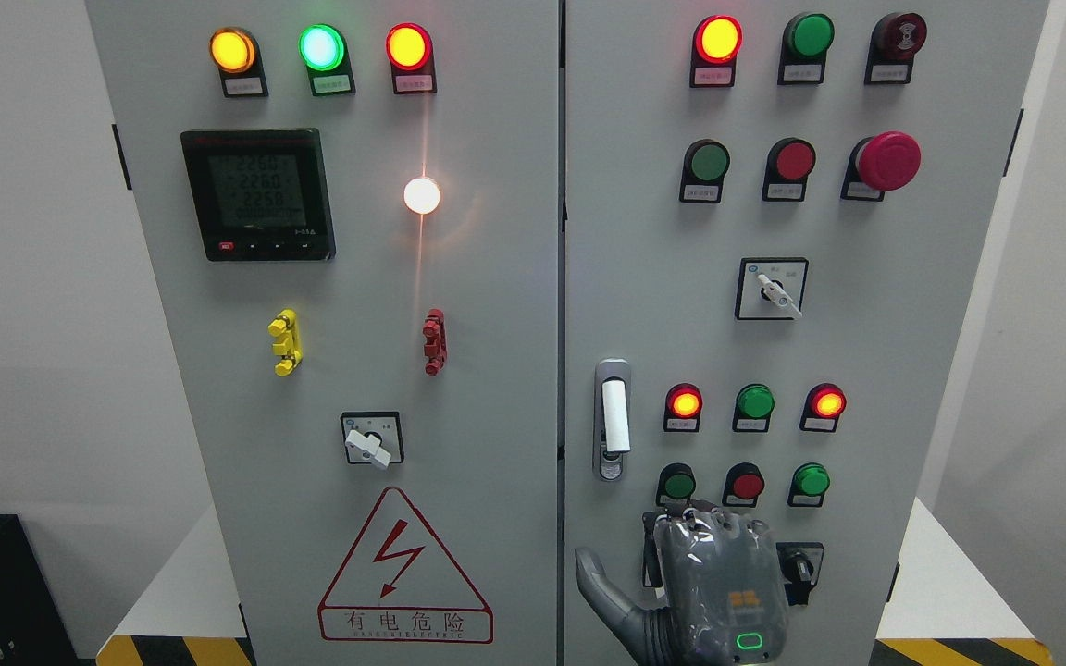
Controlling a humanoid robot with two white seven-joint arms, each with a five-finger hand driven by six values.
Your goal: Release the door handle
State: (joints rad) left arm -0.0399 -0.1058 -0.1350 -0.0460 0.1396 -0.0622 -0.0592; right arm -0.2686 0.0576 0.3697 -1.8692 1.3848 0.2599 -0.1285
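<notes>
The right robot hand (713, 583) is hanging below the door handle (613, 418) on the cabinet's right door (875, 351), clear of it, fingers curled and empty.

Door handle (613, 419) left of the buttons (752, 404); right hand (713, 583) below — apart

Grey cabinet (496, 370), two doors. Left door: amber lamp (232, 50), green lamp (322, 47) and red lamp (409, 46) lit at 11 o'clock; black meter (258, 194); yellow clip (285, 342), red clip (435, 342). Warning triangle (403, 566) red-outlined with red bolt, at 7 o'clock. White door handle (615, 416) in silver frame. Red mushroom button (888, 161) at 2 o'clock. Grey hand (713, 583) showed a green light, at 6 o'clock. Yellow-black striped base (177, 650).
</notes>
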